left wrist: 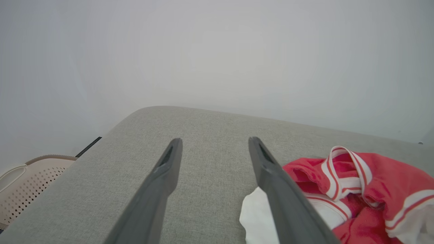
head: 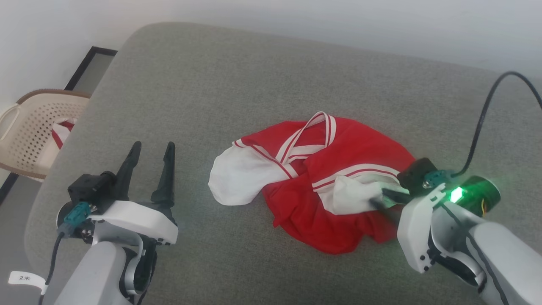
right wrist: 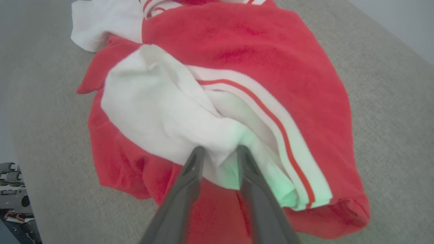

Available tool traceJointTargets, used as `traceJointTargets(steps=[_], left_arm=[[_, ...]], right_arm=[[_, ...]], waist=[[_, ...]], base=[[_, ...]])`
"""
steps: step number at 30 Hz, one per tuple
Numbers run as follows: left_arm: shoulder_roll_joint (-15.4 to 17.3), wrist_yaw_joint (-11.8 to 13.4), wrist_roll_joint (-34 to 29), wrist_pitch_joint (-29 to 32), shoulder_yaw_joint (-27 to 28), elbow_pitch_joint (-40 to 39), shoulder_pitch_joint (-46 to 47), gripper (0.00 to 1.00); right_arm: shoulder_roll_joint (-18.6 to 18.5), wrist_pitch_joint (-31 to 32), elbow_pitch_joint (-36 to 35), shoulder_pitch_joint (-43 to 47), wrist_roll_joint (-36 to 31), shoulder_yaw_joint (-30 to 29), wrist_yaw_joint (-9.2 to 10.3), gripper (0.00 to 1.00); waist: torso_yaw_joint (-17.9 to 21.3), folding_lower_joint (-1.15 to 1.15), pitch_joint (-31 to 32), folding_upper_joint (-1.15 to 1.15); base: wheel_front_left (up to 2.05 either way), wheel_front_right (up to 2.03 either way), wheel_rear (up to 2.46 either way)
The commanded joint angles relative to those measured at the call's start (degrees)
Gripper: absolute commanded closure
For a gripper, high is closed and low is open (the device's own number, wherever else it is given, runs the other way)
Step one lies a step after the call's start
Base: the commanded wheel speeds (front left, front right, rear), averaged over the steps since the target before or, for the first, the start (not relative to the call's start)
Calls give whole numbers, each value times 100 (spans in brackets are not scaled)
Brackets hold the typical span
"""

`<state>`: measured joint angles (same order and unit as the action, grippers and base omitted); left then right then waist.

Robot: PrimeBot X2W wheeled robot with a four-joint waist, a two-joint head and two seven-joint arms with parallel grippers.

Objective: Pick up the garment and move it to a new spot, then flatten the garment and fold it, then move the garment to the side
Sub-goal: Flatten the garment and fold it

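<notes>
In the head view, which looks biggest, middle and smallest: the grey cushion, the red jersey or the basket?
Grey cushion, largest.
Red jersey, next.
Basket, smallest as seen; it's partly hidden.

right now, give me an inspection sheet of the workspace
surface: grey fabric cushion
job's things: jersey crumpled in a heap, mid-cushion
clutter: basket off the left edge, red-and-white cloth inside
grippers: left gripper open, apart from the jersey; right gripper fingers either side of a white fold, grip unsure
cables: black cable arcs to the right wrist
surroundings: pale wall behind
</notes>
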<state>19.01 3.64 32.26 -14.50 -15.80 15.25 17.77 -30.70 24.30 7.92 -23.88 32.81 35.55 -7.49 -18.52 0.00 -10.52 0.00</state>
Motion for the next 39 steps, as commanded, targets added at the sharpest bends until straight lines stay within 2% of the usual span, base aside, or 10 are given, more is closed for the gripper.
traceJointTargets(steps=[1,9,21,24,27,31,37,38,39], left_arm=[[-40,-28,-23,-37,33,25,7,0],[-115,-140,-83,-81,264,15,-126,0],[-183,-240,-285,-75,608,-180,-379,0],[-183,-282,-312,-76,635,-191,-364,0],[-177,-286,-347,-76,638,-173,-357,0],[-181,-301,-390,-76,646,-134,-344,0],[-174,-380,-367,-76,620,-37,-374,0],[-165,-390,-357,-76,618,-18,-383,0],[-165,-390,-357,-76,618,-18,-383,0]], right_arm=[[18,-4,17,-94,-49,36,0,100],[-119,-133,-189,-119,90,-356,0,100],[-792,30,-881,882,87,-2107,1,100],[-988,6,-790,1255,30,-2480,1,100],[-1003,-131,-568,1518,81,-2810,1,100],[-895,-280,-98,1663,170,-2889,0,100],[-706,-536,735,1355,197,-2512,1,100],[-711,-567,845,1302,180,-2407,0,95],[-711,-567,845,1302,180,-2407,0,95]], waist=[[-16,0,-22,0],[138,0,-2,0],[573,0,114,0],[636,0,110,0],[688,0,97,0],[739,0,93,0],[821,0,141,0],[839,0,158,0],[839,0,158,0]], base=[[0,0,0],[0,0,0],[0,0,0],[0,0,0],[0,0,0],[0,0,0],[0,0,0],[0,0,0],[0,0,0]])
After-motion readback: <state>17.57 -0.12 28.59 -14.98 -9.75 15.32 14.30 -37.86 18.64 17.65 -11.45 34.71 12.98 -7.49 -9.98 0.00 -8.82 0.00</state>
